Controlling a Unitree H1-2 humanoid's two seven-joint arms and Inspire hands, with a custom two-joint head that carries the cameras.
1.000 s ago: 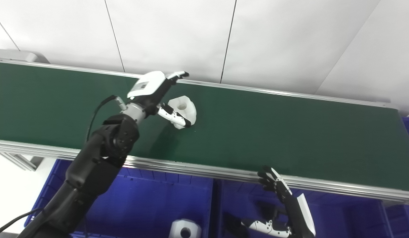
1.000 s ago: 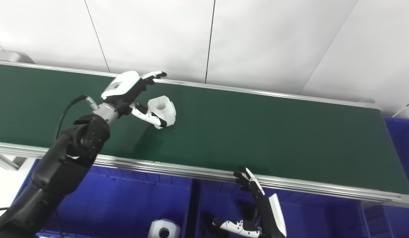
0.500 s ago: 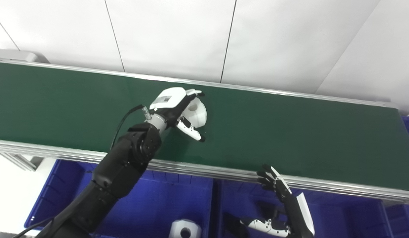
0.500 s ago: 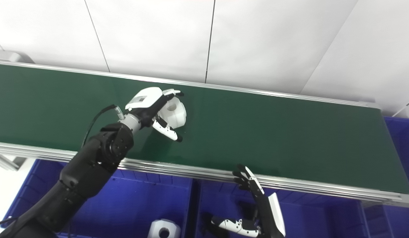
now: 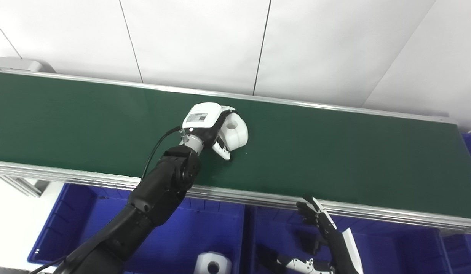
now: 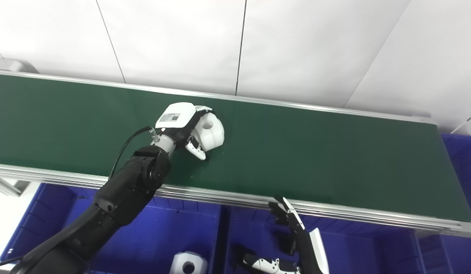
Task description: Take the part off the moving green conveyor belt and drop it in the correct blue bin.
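- White wall panels (image 5: pixel 197 38) with thin dark seams stand behind a green conveyor belt (image 5: pixel 353 160) that crosses the scene from left to right, edged by an aluminium rail (image 5: pixel 239 196) on its near side.
- On the belt, about midway across, sits a white part (image 5: pixel 236 131) with a round hole in its top face.
- Left hand (image 5: pixel 206 123) is on the part's left side: its white back faces up, fingers curl over the far top edge, and the thumb (image 5: pixel 222 150) hooks under the near side, so the hand is clasped around the part, which rests on the belt.
- Below the near rail lie blue bins: the left bin (image 5: pixel 174 243) holds another white part (image 5: pixel 212 264) at the picture's bottom edge.
- Right hand (image 5: pixel 321 243) hangs over the middle bin (image 5: pixel 275 228), fingers spread apart and pointing up toward the rail, holding nothing.
- Only the right eye view shows a long stretch of the far-right bin (image 6: pixel 462 160) past the belt's end; only the left eye view shows more of the belt's grey left end housing (image 5: pixel 18 64).
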